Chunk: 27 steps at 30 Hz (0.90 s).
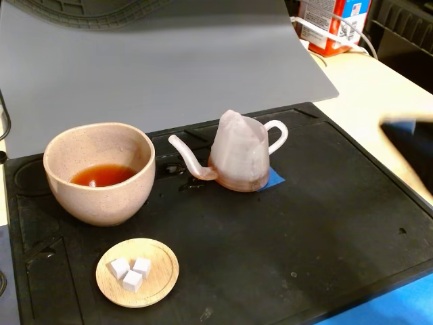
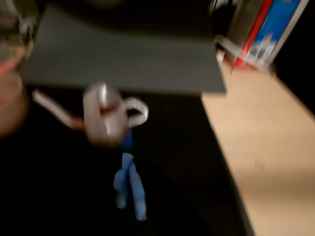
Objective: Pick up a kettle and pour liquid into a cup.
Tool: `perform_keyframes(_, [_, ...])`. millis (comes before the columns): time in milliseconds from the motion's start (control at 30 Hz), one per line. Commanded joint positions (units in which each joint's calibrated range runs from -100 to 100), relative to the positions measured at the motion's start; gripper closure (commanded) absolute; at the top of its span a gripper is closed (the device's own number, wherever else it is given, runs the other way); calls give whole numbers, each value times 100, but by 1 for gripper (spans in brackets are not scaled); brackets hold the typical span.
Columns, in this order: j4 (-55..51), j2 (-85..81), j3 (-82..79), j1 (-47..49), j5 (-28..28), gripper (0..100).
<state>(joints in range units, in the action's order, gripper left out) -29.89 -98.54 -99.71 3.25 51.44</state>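
The kettle (image 1: pixel 238 154) stands upright on the black mat, on a patch of blue tape, with its spout towards the cup (image 1: pixel 100 172). The cup holds reddish-brown liquid (image 1: pixel 103 176). In the fixed view my gripper (image 1: pixel 409 139) is a dark blur at the right edge, well clear of the kettle. The wrist view is blurred. It shows the kettle (image 2: pixel 105 120) ahead and the cup's edge (image 2: pixel 9 101) at far left. My gripper (image 2: pixel 127 163) sits below the kettle, apart from it. Its blue-tipped fingers (image 2: pixel 139 199) meet at the tips and hold nothing.
A small wooden saucer (image 1: pixel 137 272) with three white cubes lies in front of the cup. A grey sheet (image 1: pixel 169 54) lies behind the mat. A red, white and blue carton (image 1: pixel 331 24) stands at the back right on the wooden table (image 1: pixel 379 88).
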Motion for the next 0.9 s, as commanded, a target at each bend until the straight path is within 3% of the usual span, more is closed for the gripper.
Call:
perform_keyframes(0, [-967, -60, -11, -25, 23, 99])
perform_keyframes(100, [-2333, -60, -11, -17, 17, 99])
perform_keyframes(400, [-3492, -52, -11, -17, -25, 99])
perform_keyframes(500, [-4365, -52, -11, -17, 12, 99])
perform_keyframes(867, [-4538, -9, -11, 14, -19, 99])
